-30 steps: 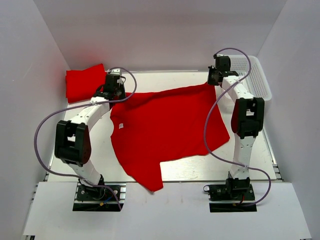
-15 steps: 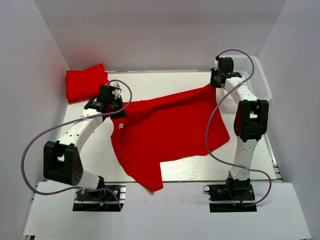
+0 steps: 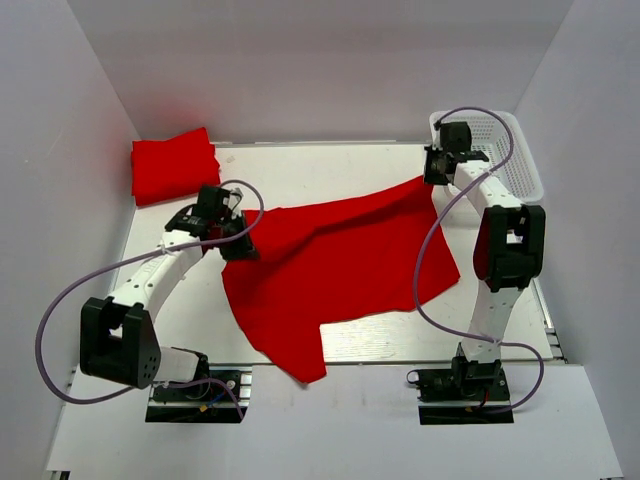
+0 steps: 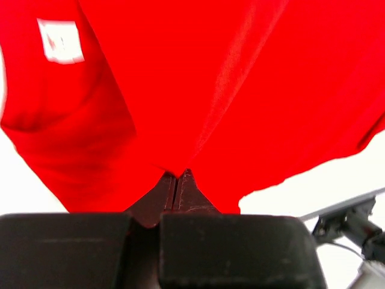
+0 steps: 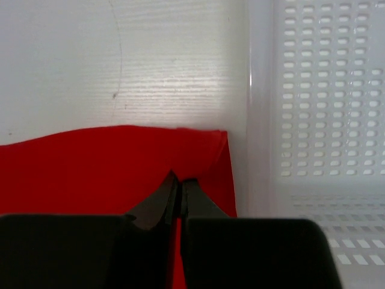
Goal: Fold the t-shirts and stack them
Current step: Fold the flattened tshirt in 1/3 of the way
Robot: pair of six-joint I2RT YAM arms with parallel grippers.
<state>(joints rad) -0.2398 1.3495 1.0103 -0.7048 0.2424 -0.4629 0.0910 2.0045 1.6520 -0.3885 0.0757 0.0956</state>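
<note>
our left gripper (image 4: 176, 177) is pinching shut on a fold of the open t-shirt (image 3: 340, 270) at its far left corner. our right gripper (image 5: 177, 179) is clamping shut on the far right corner of the same cloth, just beside the basket wall.

the table (image 3: 330, 165) is carrying most of that shirt. it is stretching between our two grips, and its near part is trailing toward the near edge in a narrow tail.

we are judging that we are in the spreading step, not yet folding. creases are running across the far part of the cloth. the next move is calling for us to let go of the two corners.

the white mesh basket (image 3: 525, 165) is sitting at the far right corner, and we are seeing no cloth in the part of it that shows.

the folded t-shirt (image 3: 172, 165) is lying at the far left corner, well apart from the basket. by our reckoning it is serving as the base of the stack.
</note>
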